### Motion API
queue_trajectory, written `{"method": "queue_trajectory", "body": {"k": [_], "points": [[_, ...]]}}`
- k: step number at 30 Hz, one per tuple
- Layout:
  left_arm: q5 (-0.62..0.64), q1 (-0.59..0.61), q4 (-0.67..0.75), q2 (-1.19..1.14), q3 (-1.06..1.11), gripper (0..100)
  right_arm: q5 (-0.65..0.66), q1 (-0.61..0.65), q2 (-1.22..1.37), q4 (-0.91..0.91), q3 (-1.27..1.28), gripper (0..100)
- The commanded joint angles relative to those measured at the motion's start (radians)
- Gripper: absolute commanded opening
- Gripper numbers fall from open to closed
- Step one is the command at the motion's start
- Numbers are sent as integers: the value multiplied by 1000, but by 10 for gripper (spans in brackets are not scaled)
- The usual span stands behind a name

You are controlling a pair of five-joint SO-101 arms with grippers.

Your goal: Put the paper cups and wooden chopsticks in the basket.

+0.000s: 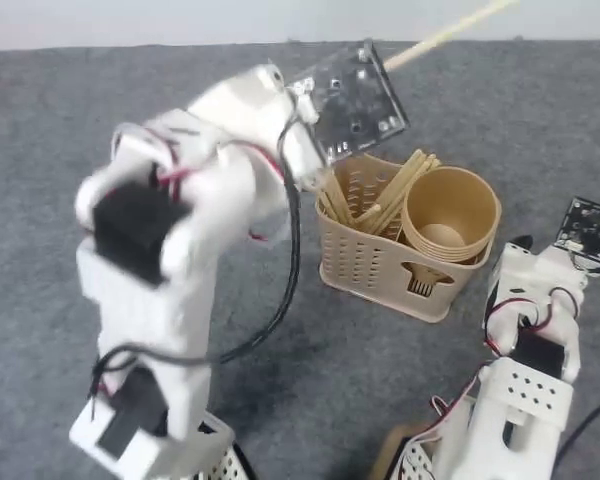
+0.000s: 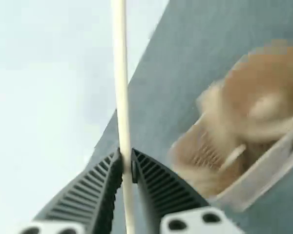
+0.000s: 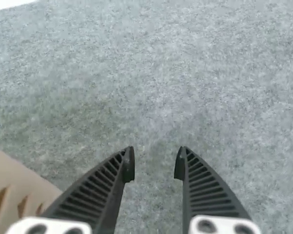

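My left gripper [image 2: 127,163] is shut on a single wooden chopstick [image 2: 119,87], which sticks out far past the fingertips. In the high view the left arm [image 1: 220,160] is raised beside the basket, and the chopstick [image 1: 450,32] points up and away over the back of the table. The beige slotted basket [image 1: 380,265] holds several chopsticks [image 1: 395,190] and stacked paper cups [image 1: 450,215]. The left wrist view shows the basket [image 2: 254,180] and cup [image 2: 263,92] blurred, off to the side of the gripper. My right gripper [image 3: 154,165] is open over bare grey carpet.
Grey carpet [image 1: 480,110] covers the table, with a pale wall behind its back edge. The right arm [image 1: 535,330] stands folded just to the right of the basket. A tan surface [image 3: 10,195] shows at the corner of the right wrist view.
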State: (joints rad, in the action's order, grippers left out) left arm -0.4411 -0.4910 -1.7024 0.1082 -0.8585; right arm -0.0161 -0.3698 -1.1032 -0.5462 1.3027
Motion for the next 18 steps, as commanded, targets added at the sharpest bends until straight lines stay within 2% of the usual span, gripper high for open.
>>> {"method": "queue_trajectory", "body": {"k": [1, 4, 10, 15, 18], "points": [[256, -37, 87, 66, 5, 9, 15, 7, -18, 18, -5, 149], [433, -55, 124, 68, 5, 9, 15, 7, -18, 18, -5, 149], [681, -64, 239, 83, 102, 9, 15, 7, -18, 18, -5, 149], [707, -101, 364, 181, 346, 9, 15, 7, -18, 18, -5, 149], [698, -150, 419, 331, 565, 9, 15, 7, -18, 18, -5, 149]]}}
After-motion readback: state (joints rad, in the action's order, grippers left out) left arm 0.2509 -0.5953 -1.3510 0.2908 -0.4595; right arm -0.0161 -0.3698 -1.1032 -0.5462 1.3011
